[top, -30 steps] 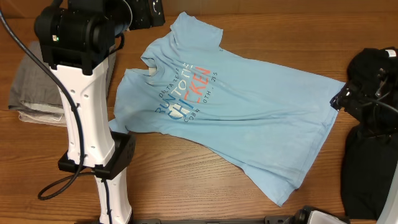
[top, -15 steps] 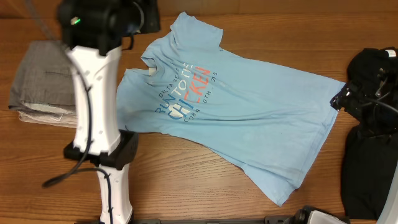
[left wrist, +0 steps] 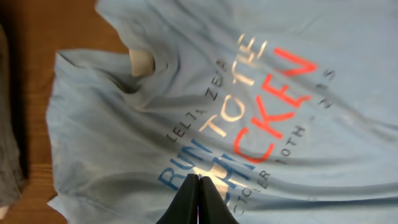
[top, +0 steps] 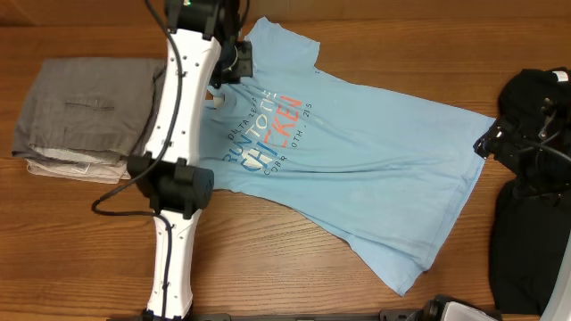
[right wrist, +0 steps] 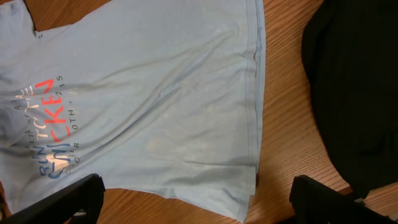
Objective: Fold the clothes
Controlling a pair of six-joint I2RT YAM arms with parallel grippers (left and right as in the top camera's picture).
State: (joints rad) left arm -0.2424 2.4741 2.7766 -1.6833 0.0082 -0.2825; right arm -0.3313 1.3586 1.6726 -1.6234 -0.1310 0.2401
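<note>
The clothes, a light blue T-shirt with white and coral lettering, lie spread flat across the table, collar at the upper left and hem toward the right. My left gripper hovers over the collar and chest area. In the left wrist view its tips are pressed together with nothing between them, above the shirt's print. My right gripper stands wide open over the hem corner of the shirt, and nothing is held.
A folded grey garment pile sits at the left, beside the shirt's sleeve. A black garment lies at the right edge and also shows in the right wrist view. Bare wood runs along the front.
My left arm has swung away from over the grey pile, down and to the right, and now reaches over the shirt's collar. The shirt and the right arm have not moved.
</note>
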